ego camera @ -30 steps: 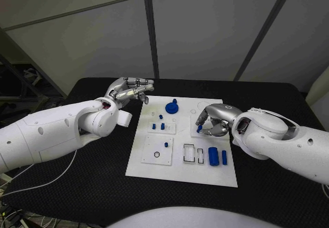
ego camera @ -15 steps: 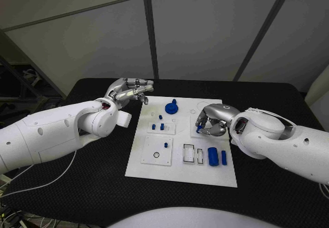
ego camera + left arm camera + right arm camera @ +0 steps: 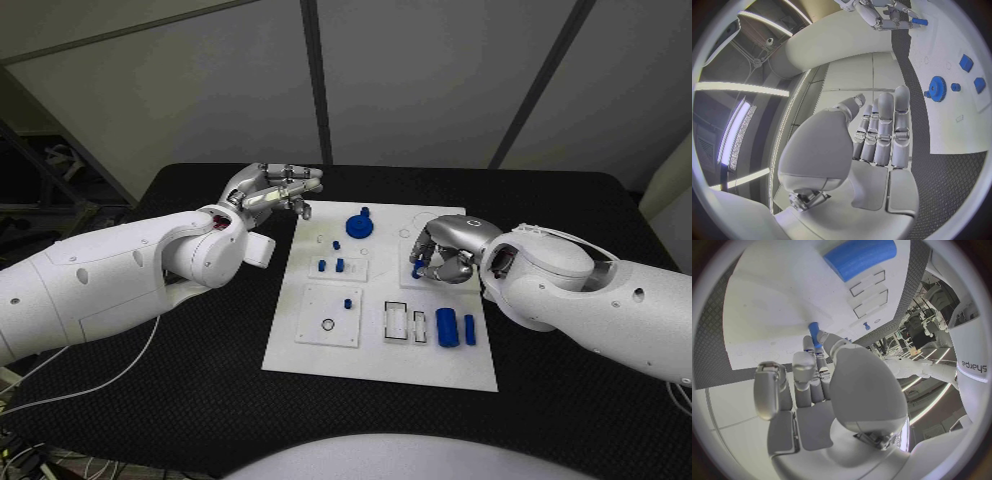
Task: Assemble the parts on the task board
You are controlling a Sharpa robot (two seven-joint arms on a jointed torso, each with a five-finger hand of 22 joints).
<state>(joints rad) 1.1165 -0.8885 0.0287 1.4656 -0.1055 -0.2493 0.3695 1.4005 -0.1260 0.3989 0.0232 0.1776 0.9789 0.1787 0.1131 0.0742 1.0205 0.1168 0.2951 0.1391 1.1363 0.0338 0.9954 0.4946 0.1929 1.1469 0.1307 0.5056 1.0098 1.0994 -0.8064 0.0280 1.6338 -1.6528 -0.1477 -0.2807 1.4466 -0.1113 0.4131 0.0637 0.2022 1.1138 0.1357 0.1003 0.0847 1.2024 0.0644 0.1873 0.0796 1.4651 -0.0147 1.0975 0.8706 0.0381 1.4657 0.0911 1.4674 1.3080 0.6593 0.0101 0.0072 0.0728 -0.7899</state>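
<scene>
Your right hand pinches a small blue peg just above the board. Your left hand hovers empty, fingers loosely apart, off the board's far left corner. A gear, blocks and cylinders sit on the board

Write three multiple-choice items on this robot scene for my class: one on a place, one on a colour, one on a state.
1. Where is the blue gear-shaped part?
A. far end of the white task board
B. near end
C. off it

2. What colour is the table?
A. white
B. black
C. blue

3. What does the right hand do?
A. lies flat
B. pinches a small blue peg
C. grips the gear

Key: 1 A, it sits at the board's far edge; 2 B, dark surface surrounds the board; 3 B, the right wrist view shows the peg at its fingertips.
</scene>
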